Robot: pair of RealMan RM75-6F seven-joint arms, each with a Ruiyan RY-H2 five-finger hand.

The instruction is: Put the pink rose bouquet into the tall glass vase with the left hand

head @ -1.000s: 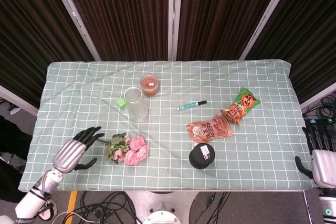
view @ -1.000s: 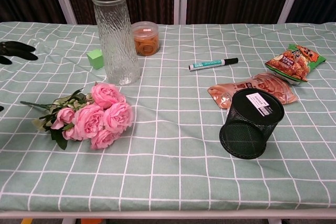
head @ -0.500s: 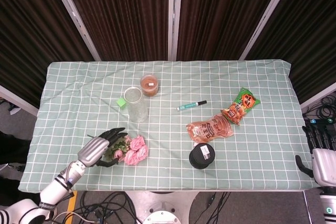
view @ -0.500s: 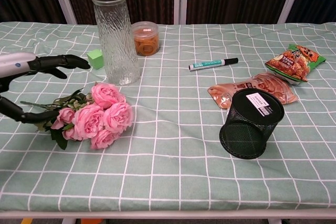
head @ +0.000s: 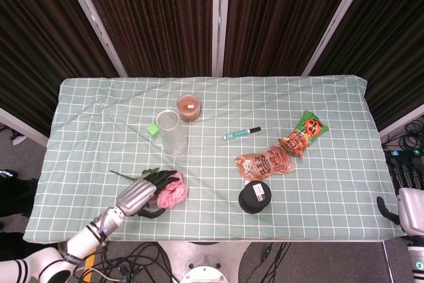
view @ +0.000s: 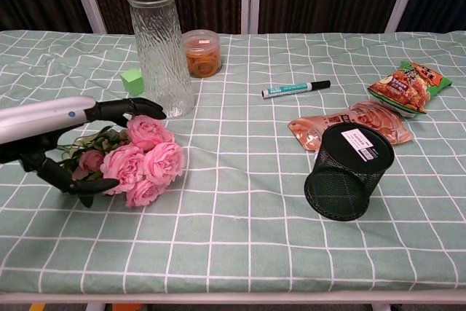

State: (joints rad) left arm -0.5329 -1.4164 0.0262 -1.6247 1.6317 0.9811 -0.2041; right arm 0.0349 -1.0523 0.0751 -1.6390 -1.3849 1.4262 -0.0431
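Observation:
The pink rose bouquet point(head: 173, 190) point(view: 148, 161) lies on the green checked cloth near the table's front left, blooms to the right and leafy stems to the left. My left hand point(head: 140, 194) point(view: 67, 138) hovers over the stem end. Its fingers point(view: 129, 108) reach across the far side of the blooms, its thumb point(view: 81, 184) curls round the near side, and they have not closed on it. The tall ribbed glass vase point(head: 171, 130) point(view: 160, 52) stands upright and empty just behind the bouquet. My right hand point(head: 409, 205) hangs off the table's right edge holding nothing.
An orange-filled jar point(head: 189, 107) point(view: 202, 53) and a green cube point(head: 154, 129) point(view: 132, 80) sit by the vase. To the right lie a marker point(head: 242, 132) point(view: 295, 89), two snack packs point(head: 265, 162) point(head: 305, 132) and an upside-down black mesh cup point(head: 255, 197) point(view: 348, 172).
My left hand has come in from the left edge and moved right over the bouquet's stems, its fingers and thumb now straddling the blooms. The bouquet and right hand have not moved.

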